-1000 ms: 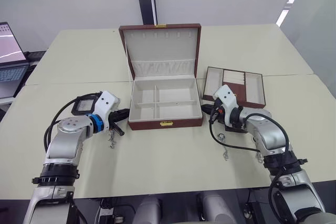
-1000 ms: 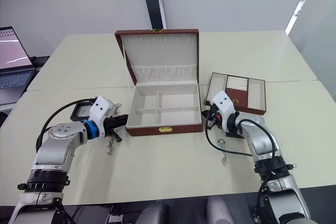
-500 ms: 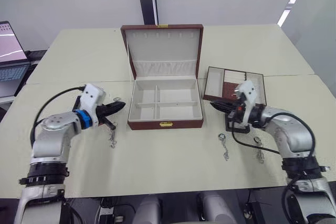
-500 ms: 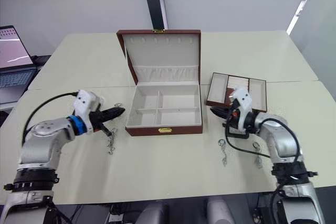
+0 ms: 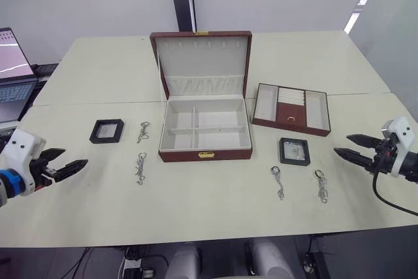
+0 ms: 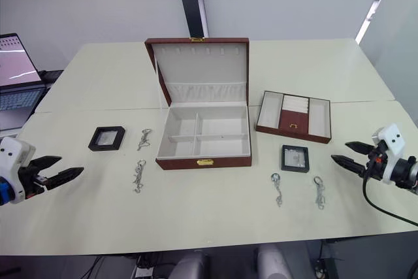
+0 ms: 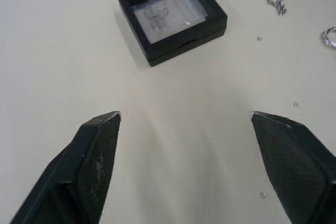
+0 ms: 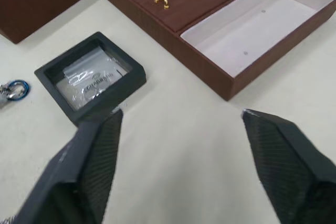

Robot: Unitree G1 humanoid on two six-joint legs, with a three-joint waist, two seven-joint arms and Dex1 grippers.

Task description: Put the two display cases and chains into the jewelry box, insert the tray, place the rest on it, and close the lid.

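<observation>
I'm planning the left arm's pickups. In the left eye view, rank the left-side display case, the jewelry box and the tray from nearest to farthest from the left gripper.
1. Display case, on the table's left side, nearest the open left gripper.
2. Jewelry box, at the centre.
3. Tray, right of the box, farthest.

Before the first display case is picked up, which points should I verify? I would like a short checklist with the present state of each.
1. Lid up, box open: ok.
2. Box compartments free: ok.
3. Left gripper open, holding nothing: ok.
4. Right gripper open, holding nothing: ok.
5. Left case and right case flat on the table, nothing on them: ok.
6. Tray out of the box: ok.
</observation>
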